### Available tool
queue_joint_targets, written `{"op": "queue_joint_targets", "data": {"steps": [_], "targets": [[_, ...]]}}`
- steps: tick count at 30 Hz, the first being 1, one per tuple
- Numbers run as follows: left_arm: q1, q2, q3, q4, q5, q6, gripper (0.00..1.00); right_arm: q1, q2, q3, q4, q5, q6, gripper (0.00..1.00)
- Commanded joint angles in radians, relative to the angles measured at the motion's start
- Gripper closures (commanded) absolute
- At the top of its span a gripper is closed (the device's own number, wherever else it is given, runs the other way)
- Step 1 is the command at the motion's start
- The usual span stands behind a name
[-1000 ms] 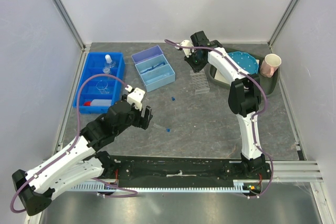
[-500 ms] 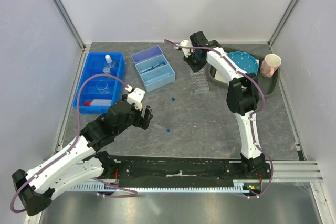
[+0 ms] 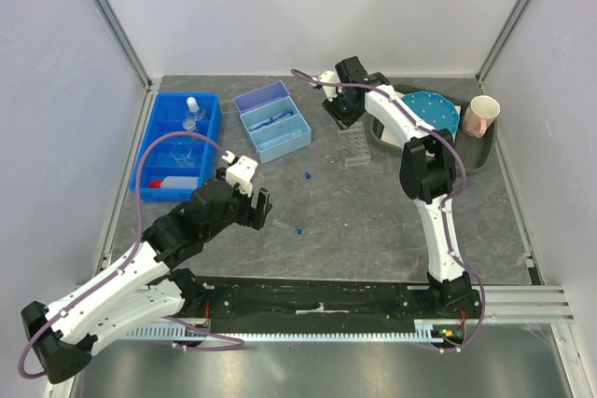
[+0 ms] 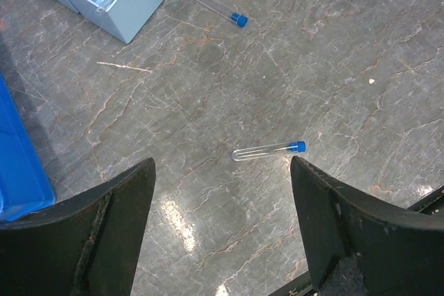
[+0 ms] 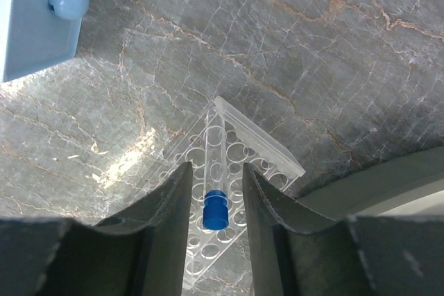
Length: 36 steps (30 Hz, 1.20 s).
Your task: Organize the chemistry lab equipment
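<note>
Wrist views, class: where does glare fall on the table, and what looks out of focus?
Left wrist view: a bright glare patch on the table between the blurred dark fingers; the blue-capped tube stays sharp. Right wrist view: glare left of the clear rack; fingers soft.

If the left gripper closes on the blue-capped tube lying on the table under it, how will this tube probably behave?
The blue-capped tube is a smooth round cylinder lying flat on the table, so a push from one side would probably roll it. It looks thin and clear, likely light and possibly fragile, so a gentle squeeze seems wise. The open left gripper is still well above the table.
</note>
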Motion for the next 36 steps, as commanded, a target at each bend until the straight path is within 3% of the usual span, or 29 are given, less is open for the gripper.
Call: {"op": "queue_joint_targets", "data": {"steps": [1,10,15,23,28,36], "targets": [[0.003,-0.017,-0.005,0.052,0.011,0.031,0.16,0.003,0.012,0.064,0.038,-0.009,0.033,0.54],[0.003,-0.023,-0.007,0.058,0.019,0.033,0.15,0.003,-0.034,0.069,0.042,-0.053,0.067,0.40],[0.003,-0.030,-0.008,0.064,0.020,0.033,0.15,0.002,-0.136,0.041,0.044,-0.086,0.092,0.33],[0.003,-0.049,-0.013,0.070,0.025,0.033,0.15,-0.010,-0.288,-0.149,0.075,-0.092,0.098,0.44],[0.003,-0.055,-0.013,0.069,0.031,0.031,0.15,-0.033,-0.299,-0.233,0.076,-0.100,0.116,0.60],[0.003,-0.057,-0.015,0.070,0.040,0.033,0.15,-0.038,-0.247,-0.263,0.075,-0.120,0.153,0.66]]}}
